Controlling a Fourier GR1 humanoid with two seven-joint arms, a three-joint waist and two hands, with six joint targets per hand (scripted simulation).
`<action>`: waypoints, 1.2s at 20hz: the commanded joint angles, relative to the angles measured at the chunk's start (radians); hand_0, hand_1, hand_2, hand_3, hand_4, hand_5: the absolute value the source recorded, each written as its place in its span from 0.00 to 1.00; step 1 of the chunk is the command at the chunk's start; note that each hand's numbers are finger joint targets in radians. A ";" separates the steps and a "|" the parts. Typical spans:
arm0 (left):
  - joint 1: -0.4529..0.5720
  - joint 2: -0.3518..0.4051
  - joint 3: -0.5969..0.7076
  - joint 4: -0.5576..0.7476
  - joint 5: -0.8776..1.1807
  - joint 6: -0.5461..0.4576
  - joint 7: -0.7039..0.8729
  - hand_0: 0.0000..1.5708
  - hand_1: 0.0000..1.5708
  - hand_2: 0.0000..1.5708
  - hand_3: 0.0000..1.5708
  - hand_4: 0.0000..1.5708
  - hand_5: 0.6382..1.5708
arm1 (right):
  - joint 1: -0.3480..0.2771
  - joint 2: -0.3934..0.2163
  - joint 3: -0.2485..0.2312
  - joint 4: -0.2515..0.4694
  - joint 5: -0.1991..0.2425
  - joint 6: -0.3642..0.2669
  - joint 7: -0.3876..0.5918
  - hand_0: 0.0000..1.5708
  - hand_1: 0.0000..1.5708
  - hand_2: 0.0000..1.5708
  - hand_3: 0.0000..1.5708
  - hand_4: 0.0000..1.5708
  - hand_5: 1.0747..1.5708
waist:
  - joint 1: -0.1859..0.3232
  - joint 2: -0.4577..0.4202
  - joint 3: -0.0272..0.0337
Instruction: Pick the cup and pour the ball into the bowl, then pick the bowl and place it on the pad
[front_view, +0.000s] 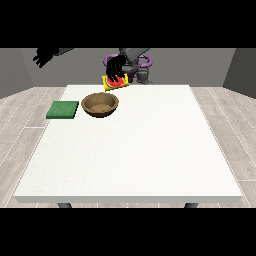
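1. I see the big white table (130, 150) in front of me, with the robot small at the far side.
2. The hand at the view's right (116, 69) is up over the far edge of the table. Its black fingers are curled round the cup (115, 83).
3. The cup is yellow with red on it. It is lifted off the table and tilted. It hangs just behind the far rim of the bowl (100, 105).
4. I cannot see the ball, so I cannot tell where it is.
5. The bowl is brown and stands upright on the table, in the far left part. I can see that nothing is inside it.
6. The green pad (63, 110) lies flat just to the left of the bowl, near the table's left edge. They are close but do not touch.
7. The hand at the view's left (44, 56) is high in the air, off to the left of the table, holding nothing. Its fingers are spread open.
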 joint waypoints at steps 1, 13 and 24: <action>0.064 -0.001 -0.106 -0.143 -0.002 -0.157 0.015 0.21 0.21 0.81 1.00 0.69 1.00 | -0.022 0.001 0.005 0.047 0.015 -0.009 -0.009 0.00 0.00 0.00 0.21 0.44 0.96 | 0.015 -0.031 -0.0004; 0.146 0.126 0.261 -0.358 0.274 0.109 -0.180 0.66 0.66 0.96 0.73 0.84 0.99 | 0.048 -0.057 -0.083 0.059 -0.006 -0.055 -0.010 0.00 0.00 0.00 0.11 0.47 0.96 | 0.199 -0.040 -0.0053; 0.176 0.147 0.826 -0.618 1.049 -0.047 -0.431 0.00 0.00 0.00 0.00 0.67 1.00 | 0.071 0.046 -0.053 0.047 0.040 -0.155 -0.061 0.00 0.00 0.00 0.00 0.49 0.97 | 0.332 0.034 -0.0102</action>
